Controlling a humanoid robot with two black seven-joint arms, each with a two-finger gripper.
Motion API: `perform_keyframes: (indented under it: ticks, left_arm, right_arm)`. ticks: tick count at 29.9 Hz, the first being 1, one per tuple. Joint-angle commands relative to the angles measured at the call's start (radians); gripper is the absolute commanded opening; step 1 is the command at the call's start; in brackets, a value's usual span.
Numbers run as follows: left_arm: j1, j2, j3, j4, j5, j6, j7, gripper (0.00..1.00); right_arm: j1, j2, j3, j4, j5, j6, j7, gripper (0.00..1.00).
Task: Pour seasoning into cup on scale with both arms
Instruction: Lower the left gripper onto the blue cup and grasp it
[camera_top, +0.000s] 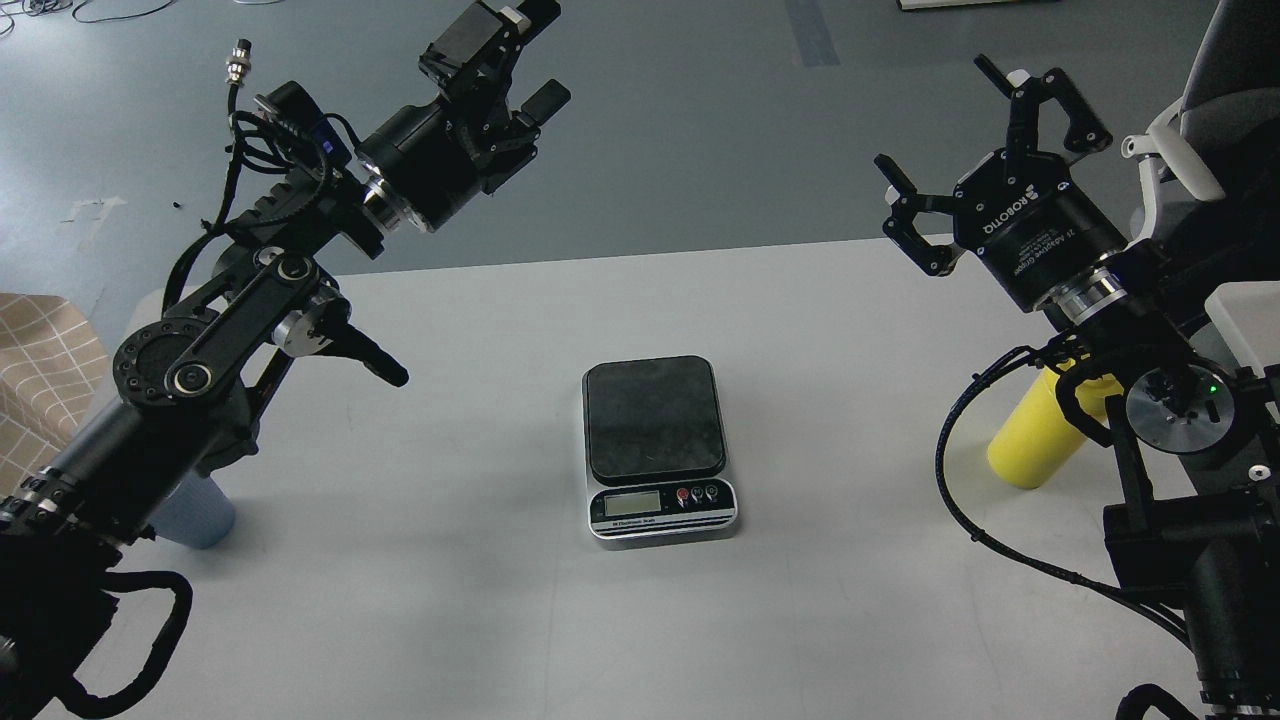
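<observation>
The big white table (820, 400) fills most of the view, with grey floor behind its far edge.

The left arm (200, 350) reaches up from the table's left side. Its left gripper (535, 60) hangs in the air past the far edge, over the floor. The fingers are spread apart and hold nothing.

The right arm (1150, 400) comes in over the right edge of the table. Its right gripper (960, 140) is up in the air near the far right corner. The fingers are wide open and empty too.

The kitchen scale (657, 450) sits flat in the middle of the table, a bit nearer the far edge. Its dark plate is bare. The little grey screen and three small round buttons face the front.

The yellow seasoning bottle (1035, 440) is close to the right edge. The right arm covers its top, so only the lower part shows, and it looks tilted.

The light-blue cup (195, 510) stands near the left edge. The left arm hides most of it. It is well apart from the scale
</observation>
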Motion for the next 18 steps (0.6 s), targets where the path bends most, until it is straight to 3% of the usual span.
perform_keyframes:
  ticks: [1, 5, 9, 13, 18]
  left_arm:
    - [0.014, 0.132, 0.075, -0.077, 0.096, 0.008, -0.002, 1.00]
    - [0.018, 0.278, 0.183, -0.120, 0.285, 0.047, -0.016, 1.00]
    - [0.080, 0.437, 0.232, -0.125, 0.460, 0.166, -0.110, 1.00]
    - [0.125, 0.566, 0.233, -0.125, 0.469, 0.185, -0.110, 1.00]
    - [0.258, 0.742, 0.278, -0.117, 0.471, 0.354, -0.110, 1.00]
  right_arm:
    - [-0.001, 0.000, 0.000, 0.001, 0.000, 0.000, 0.002, 1.00]
    - [-0.008, 0.000, 0.000, 0.001, 0.000, 0.000, 0.000, 1.00]
    - [-0.025, 0.000, 0.000, 0.002, 0.000, 0.000, 0.002, 1.00]
    - [-0.030, 0.000, 0.000, 0.002, 0.000, 0.000, 0.002, 1.00]
    - [-0.030, 0.000, 0.000, 0.007, -0.002, 0.001, 0.002, 1.00]
